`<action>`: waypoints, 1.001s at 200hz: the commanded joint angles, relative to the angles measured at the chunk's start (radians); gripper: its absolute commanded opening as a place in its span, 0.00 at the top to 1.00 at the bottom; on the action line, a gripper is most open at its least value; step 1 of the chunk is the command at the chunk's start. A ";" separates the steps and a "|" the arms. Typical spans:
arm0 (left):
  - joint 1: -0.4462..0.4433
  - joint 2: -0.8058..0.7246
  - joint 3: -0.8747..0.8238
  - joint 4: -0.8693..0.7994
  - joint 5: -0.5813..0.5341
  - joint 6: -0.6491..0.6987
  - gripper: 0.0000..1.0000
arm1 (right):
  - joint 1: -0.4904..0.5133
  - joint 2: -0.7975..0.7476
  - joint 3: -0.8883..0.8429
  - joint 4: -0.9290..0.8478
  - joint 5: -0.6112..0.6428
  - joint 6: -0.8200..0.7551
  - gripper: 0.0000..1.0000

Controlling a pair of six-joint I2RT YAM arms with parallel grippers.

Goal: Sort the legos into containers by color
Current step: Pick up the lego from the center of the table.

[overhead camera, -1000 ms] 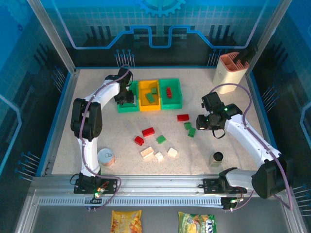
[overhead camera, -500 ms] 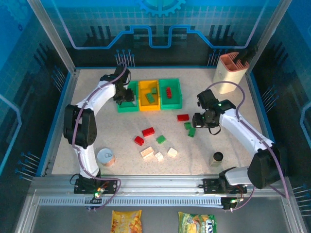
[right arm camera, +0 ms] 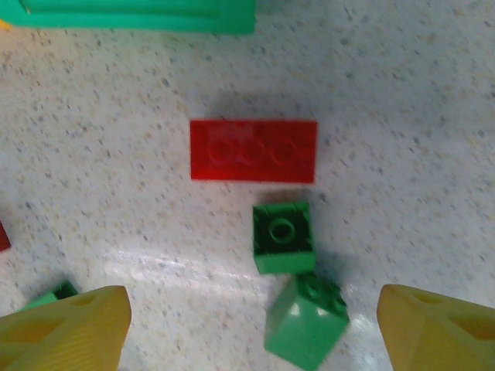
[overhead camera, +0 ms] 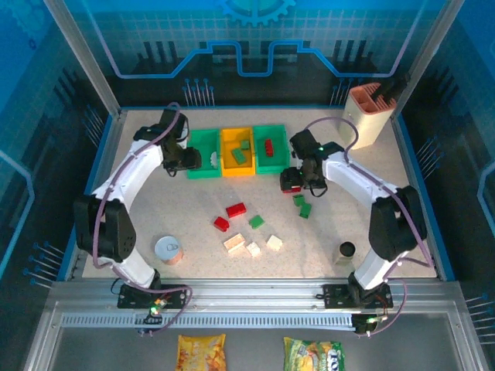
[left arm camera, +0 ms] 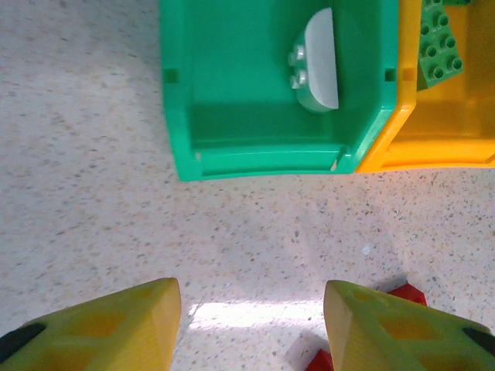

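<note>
Mostly, the legos (overhead camera: 236, 209) are scattered loose across the speckled table (overhead camera: 193, 209), while a few are seen lying in the containers (overhead camera: 237, 151), a joined green, yellow and green row farther back. The table is enclosed by blue-lit walls (overhead camera: 255, 39). The left arm (overhead camera: 124, 179) is bent outward beside the left bin (left arm camera: 176, 116), and the left gripper (left arm camera: 251, 309) is held with fingers apart, nothing between them. The right gripper (right arm camera: 251, 313) is spread wide above a red brick (right arm camera: 254, 150) and two green bricks (right arm camera: 283, 236), nothing gripped.
</note>
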 commanded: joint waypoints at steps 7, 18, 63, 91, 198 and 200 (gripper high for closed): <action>0.027 -0.081 -0.041 -0.059 -0.009 0.066 0.45 | 0.011 0.088 0.069 0.024 -0.008 -0.007 0.12; 0.034 -0.098 -0.064 -0.041 -0.017 0.091 0.45 | 0.011 0.122 0.086 0.026 -0.003 -0.005 0.11; 0.056 -0.116 -0.178 0.071 -0.065 0.104 0.45 | 0.008 0.231 0.117 0.038 0.011 -0.001 0.12; 0.068 -0.125 -0.207 0.113 -0.051 0.115 0.45 | 0.005 0.268 0.111 0.055 0.006 0.000 0.13; 0.091 -0.127 -0.225 0.139 -0.010 0.108 0.45 | -0.001 0.286 0.127 0.058 0.007 -0.005 0.39; 0.091 -0.127 -0.226 0.138 -0.009 0.108 0.45 | -0.001 0.286 0.127 0.058 0.007 -0.005 0.39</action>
